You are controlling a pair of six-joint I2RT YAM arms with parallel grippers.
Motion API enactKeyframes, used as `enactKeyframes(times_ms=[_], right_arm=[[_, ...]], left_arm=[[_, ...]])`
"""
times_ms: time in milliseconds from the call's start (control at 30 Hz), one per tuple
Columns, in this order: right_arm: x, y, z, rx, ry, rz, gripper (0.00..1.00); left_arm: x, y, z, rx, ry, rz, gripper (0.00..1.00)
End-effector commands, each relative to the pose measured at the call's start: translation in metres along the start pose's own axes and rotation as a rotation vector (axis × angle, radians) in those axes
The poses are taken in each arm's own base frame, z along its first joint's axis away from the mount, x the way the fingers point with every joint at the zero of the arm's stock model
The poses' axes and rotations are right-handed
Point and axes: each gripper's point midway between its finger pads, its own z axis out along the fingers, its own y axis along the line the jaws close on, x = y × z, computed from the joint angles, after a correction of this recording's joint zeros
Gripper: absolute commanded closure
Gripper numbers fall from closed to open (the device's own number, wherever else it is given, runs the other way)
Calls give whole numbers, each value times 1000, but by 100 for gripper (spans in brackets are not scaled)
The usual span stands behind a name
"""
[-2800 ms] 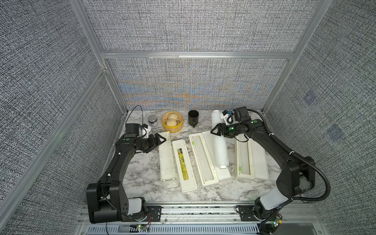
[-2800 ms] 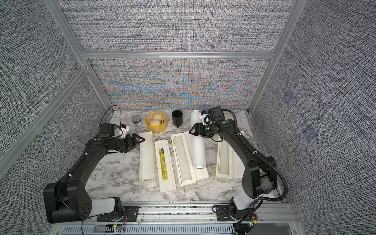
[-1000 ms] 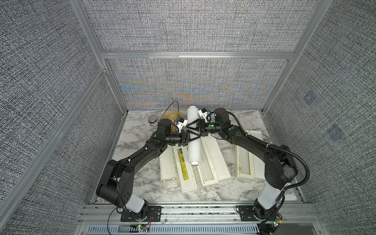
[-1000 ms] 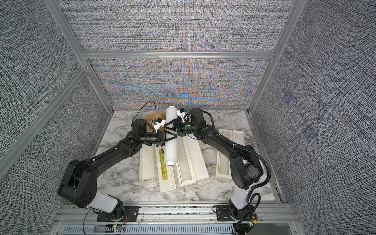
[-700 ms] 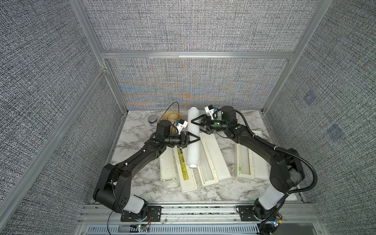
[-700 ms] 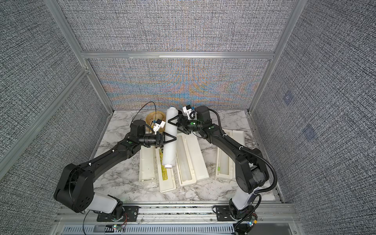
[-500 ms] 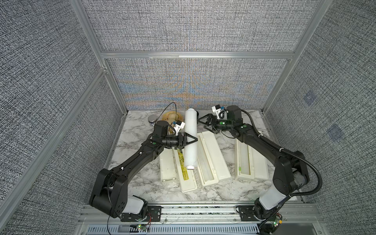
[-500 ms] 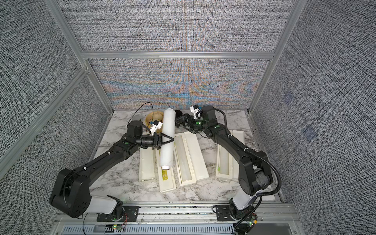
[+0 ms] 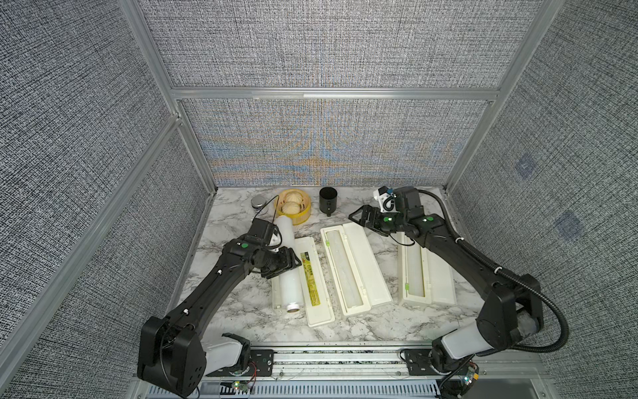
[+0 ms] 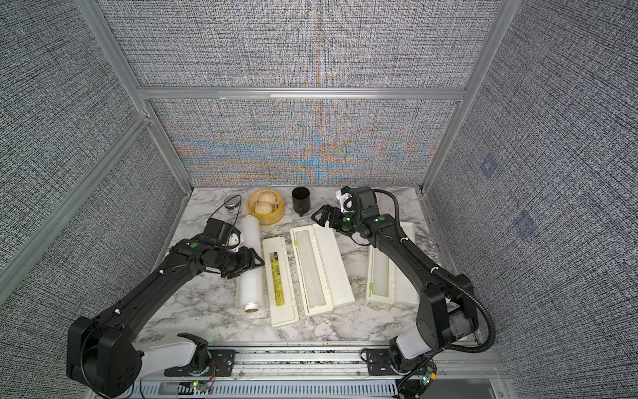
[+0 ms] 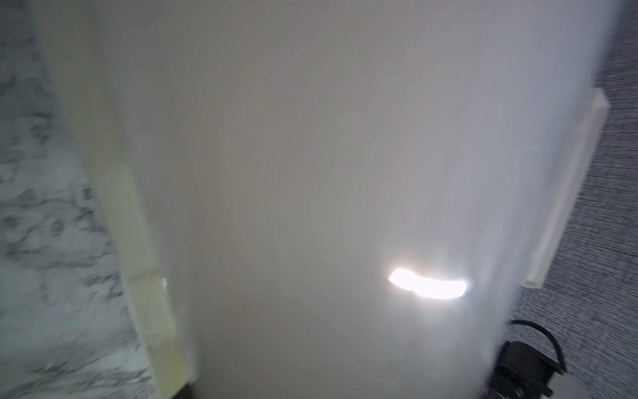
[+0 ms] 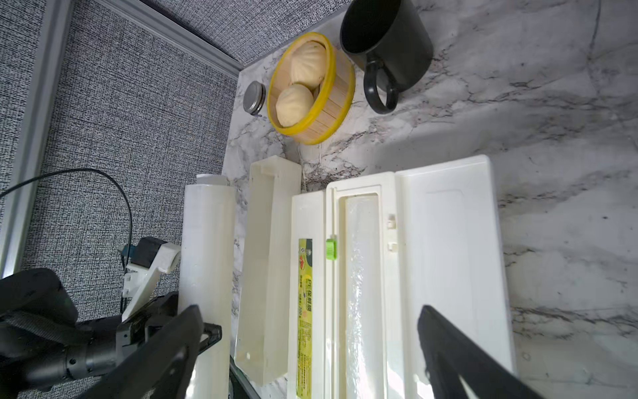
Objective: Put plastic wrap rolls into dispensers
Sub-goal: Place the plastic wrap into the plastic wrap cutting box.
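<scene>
My left gripper (image 9: 288, 269) is shut on a translucent-white plastic wrap roll (image 9: 291, 290) about halfway along it. The roll lies lengthwise over the tray of the left dispenser (image 9: 276, 300), whose lid (image 9: 312, 276) with its yellow-green label lies open beside it. The roll's far end reaches past the tray. In the left wrist view the blurred roll (image 11: 310, 172) fills the picture and hides the jaws. The trays of the middle dispenser (image 9: 366, 262) and the right dispenser (image 9: 438, 276) each show translucent film. My right gripper (image 9: 359, 216) hangs open and empty above the middle dispenser's far end (image 12: 445, 241).
Along the back wall stand a yellow bamboo steamer (image 9: 292, 206) with two buns, a black cup (image 9: 328, 200) and a small metal-lidded jar (image 9: 259, 201). Fabric walls close in three sides. A metal rail (image 9: 338, 355) runs along the front.
A second ago both grippers held the roll over the middle. The right gripper let go, opened wide and drew back to the right. The left arm carried the roll left and down over the left dispenser.
</scene>
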Motion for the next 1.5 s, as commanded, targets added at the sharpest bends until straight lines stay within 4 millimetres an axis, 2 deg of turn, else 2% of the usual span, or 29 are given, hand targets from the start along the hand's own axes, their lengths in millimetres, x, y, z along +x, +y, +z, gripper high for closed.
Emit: enactKeyframes(times_ms=[0, 100, 267, 500, 833, 1033, 1133, 1333, 1467], right_arm=[[6, -3, 1, -2, 20, -6, 1], [10, -6, 4, -14, 29, 6, 1], [14, -13, 4, -8, 36, 19, 1], [16, -20, 5, -8, 41, 40, 1], [20, -22, 13, -28, 64, 64, 1], [22, -23, 15, -33, 72, 70, 1], [22, -22, 16, -40, 76, 72, 1], [21, -22, 18, -44, 79, 76, 1], [21, -21, 18, -47, 81, 75, 1]], left_arm=[[-16, 20, -5, -114, -102, 10, 49], [-24, 28, -1, -171, -111, 36, 49], [-42, 24, 11, -186, -128, 61, 49], [-55, 27, 22, -222, -132, 74, 49], [-53, 37, 45, -228, -116, 46, 49], [-43, 45, 56, -261, -101, 28, 49], [-48, 40, 52, -259, -102, 42, 49], [-59, 30, 29, -273, -151, 63, 49], [-63, 33, 23, -303, -168, 70, 49]])
